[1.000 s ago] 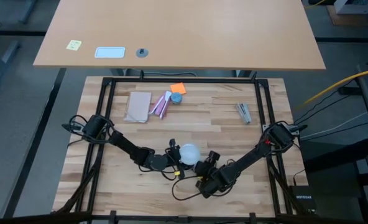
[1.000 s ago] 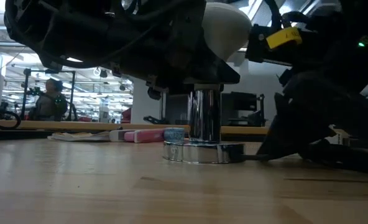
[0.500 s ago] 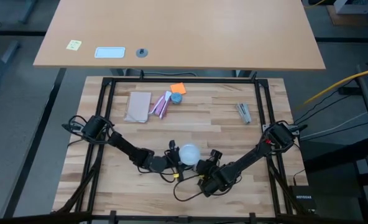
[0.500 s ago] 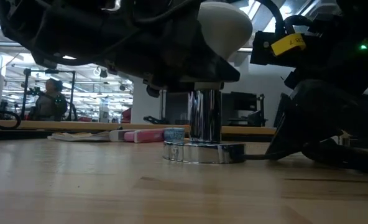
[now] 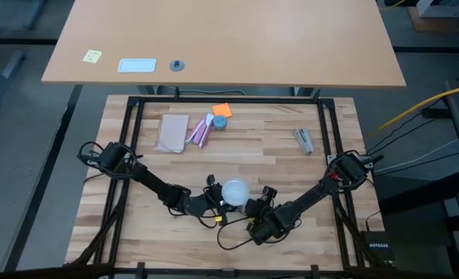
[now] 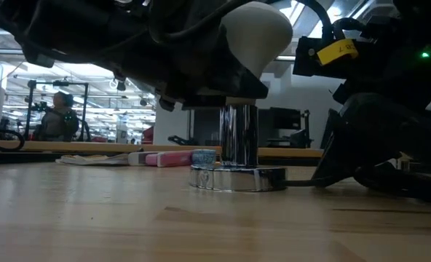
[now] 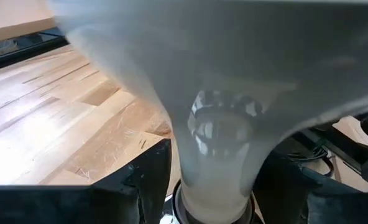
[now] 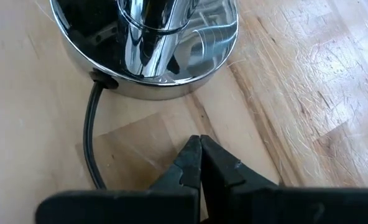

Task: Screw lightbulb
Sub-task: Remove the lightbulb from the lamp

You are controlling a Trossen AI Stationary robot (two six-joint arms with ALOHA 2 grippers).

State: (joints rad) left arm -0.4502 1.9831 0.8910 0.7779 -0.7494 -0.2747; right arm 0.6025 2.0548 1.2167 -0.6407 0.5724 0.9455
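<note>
Left claw (image 6: 223, 73) grips the lightbulb (image 6: 255, 33), a frosted white globe tapering to a narrow neck. It stands upright, globe up and neck down, straight above the chrome socket (image 6: 237, 175) on the wooden worktop (image 5: 237, 147), claw fingers flanking the neck. Right claw (image 8: 201, 163), clenched and empty, rests beside the socket's base and cord (image 8: 92, 149).

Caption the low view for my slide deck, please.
Left gripper holds the lightbulb upright over the chrome socket on the table.

left gripper (image 5: 216, 198) clamps at table centre; right gripper (image 8: 200, 163) pinched together, low beside it
</note>
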